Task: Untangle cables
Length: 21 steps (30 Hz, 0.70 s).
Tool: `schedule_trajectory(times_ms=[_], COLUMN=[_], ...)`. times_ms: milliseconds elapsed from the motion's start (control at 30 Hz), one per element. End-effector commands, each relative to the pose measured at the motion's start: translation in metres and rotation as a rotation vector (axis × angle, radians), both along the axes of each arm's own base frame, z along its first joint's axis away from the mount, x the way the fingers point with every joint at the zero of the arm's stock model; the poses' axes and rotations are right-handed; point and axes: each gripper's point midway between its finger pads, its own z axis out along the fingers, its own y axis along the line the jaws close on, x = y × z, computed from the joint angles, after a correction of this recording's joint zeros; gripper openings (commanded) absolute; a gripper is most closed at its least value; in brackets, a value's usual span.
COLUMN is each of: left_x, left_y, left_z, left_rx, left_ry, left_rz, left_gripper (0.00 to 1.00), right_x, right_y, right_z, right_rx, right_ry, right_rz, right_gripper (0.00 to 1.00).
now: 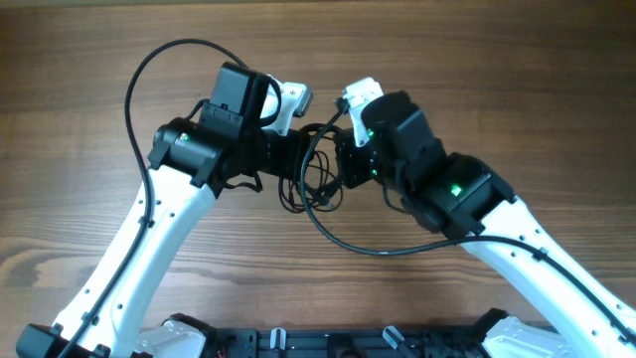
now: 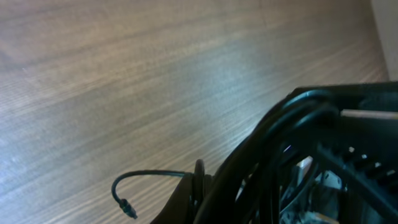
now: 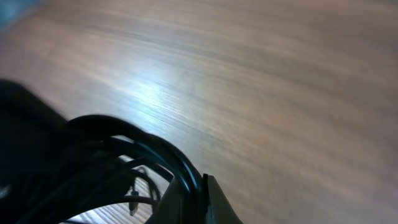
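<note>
1. The table [image 1: 477,60] is brown wood, its grain running lengthwise, with a soft sheen of light.
2. Near its middle sits a tangle of thin black cables [image 1: 310,184]; I cannot tell whether it rests on the wood.
3. One cord end [image 2: 127,208] with a small plug tip curls low over the grain.
4. Black mounts [image 1: 328,343] line the near edge.

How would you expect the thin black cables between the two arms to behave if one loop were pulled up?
Probably floppy: the cables lie in loose, drooping loops, and one free end curls over the table. Likely light, being far thinner than the robot arms. The loops cross one another, so pulling one would probably drag the rest along.
</note>
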Motion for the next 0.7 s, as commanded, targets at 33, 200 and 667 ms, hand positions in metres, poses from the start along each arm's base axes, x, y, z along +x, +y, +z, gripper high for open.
schedule_trajectory(times_ms=[33,200,667], left_x=[0.012,0.016,0.011], left_y=[0.067,0.104,0.087], left_z=[-0.004,0.012,0.057], left_rx=[0.144,0.110,-0.105], left_ry=[-0.008,-0.005,-0.090], left_rz=[0.205,0.412,0.363], left_gripper=[0.04,0.04,0.12], right_x=[0.030,0.029,-0.019], right_y=[-0.143,-0.158,0.022], right_z=[0.020,0.018,0.024], right_rx=[-0.203,-0.227,0.089], right_ry=[-0.174,-0.166,-0.068], right_rz=[-0.742,-0.792,0.425], right_gripper=[0.04,0.10,1.00])
